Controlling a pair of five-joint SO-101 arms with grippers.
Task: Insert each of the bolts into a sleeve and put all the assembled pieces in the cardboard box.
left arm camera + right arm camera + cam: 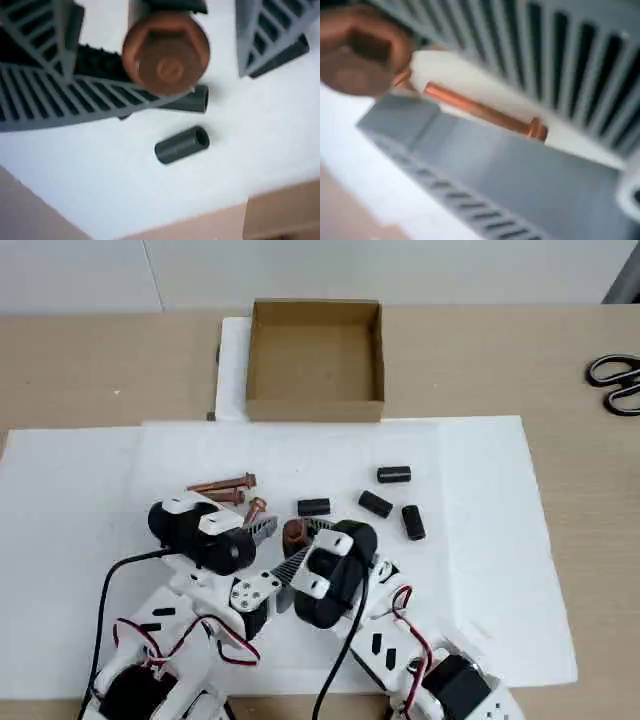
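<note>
The right fingers (321, 529) are closed on a copper bolt (294, 532) and hold it off the paper, its hexagonal head turned toward the other arm. The left fingers (264, 528) are spread wide on either side of that head. In the left wrist view both fingers stand apart from the head, so they do not clamp it. The 2 arms meet tip to tip near the front middle of the sheet.

Just beyond the fingers lie the loose parts. 3 more bolts (222, 483) lie close together on the left arm's side, 2 of them nearly parallel and the third (255, 508) tilted, nearest the left fingers. 4 black sleeves lie on their sides. One (313, 507) is just behind the held bolt. 2 (375, 504) (413, 522) are farther toward the right arm's side, and the last (394, 475) lies behind those.

All of this rests on a white paper sheet (80, 500) spread over the wooden tabletop (100, 360). The cardboard box (315, 410) stands open at the sheet's far edge, apart from the bolts and sleeves. A pair of scissors (615, 383) lies at the tabletop's far right edge.
</note>
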